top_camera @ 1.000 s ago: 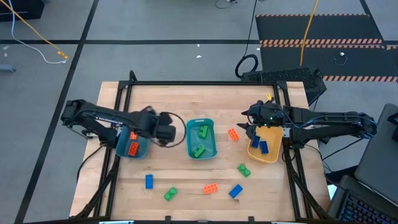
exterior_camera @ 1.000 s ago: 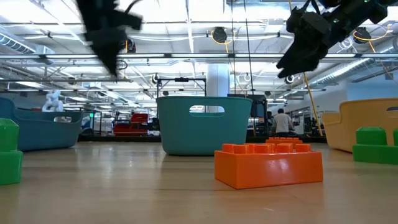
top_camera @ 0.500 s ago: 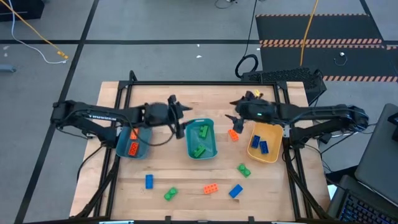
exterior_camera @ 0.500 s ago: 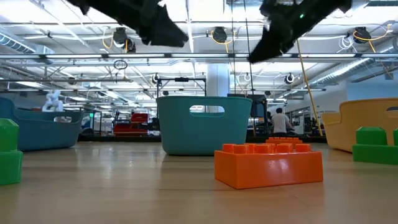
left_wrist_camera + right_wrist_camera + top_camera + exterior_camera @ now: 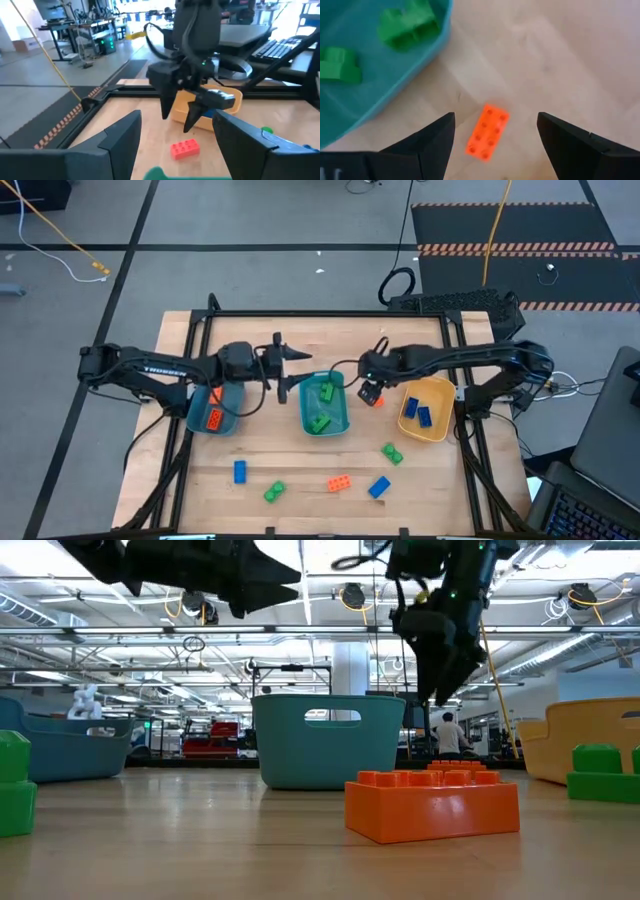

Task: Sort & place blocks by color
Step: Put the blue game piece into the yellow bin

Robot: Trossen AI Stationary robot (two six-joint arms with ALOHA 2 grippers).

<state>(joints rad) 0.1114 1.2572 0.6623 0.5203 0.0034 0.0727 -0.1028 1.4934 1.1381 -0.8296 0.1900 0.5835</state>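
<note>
— Where's the right tool (image 5: 368, 387) now?

— Hanging over the pale wooden table (image 5: 260, 450), fingers (image 5: 432, 142) spread apart with nothing between them. It points straight down at a small orange studded plastic brick (image 5: 487, 131) lying flat on the wood, just beside the middle teal plastic bin (image 5: 323, 402). The right arm reaches in from the right edge, elbow bent, across the yellow-tan bowl (image 5: 426, 409).

— And the left one?

— The left tool (image 5: 293, 369) is up in the air too, released, its two dark fingers (image 5: 121, 139) wide and empty. That arm stretches out nearly level from the left side, passing over the left teal plastic bin (image 5: 214, 410), its tip at the far-left corner of the middle bin, facing the right tool.

— Where have the bricks ended up?

— Two green bricks (image 5: 322, 408) lie in the middle bin, two orange bricks (image 5: 214, 419) in the left bin, two blue bricks (image 5: 418, 412) in the bowl. Loose along the near side of the table: a blue brick (image 5: 240, 471), a green one (image 5: 274, 492), an orange one (image 5: 339, 483), another blue (image 5: 379, 487) and another green (image 5: 392, 453).
</note>
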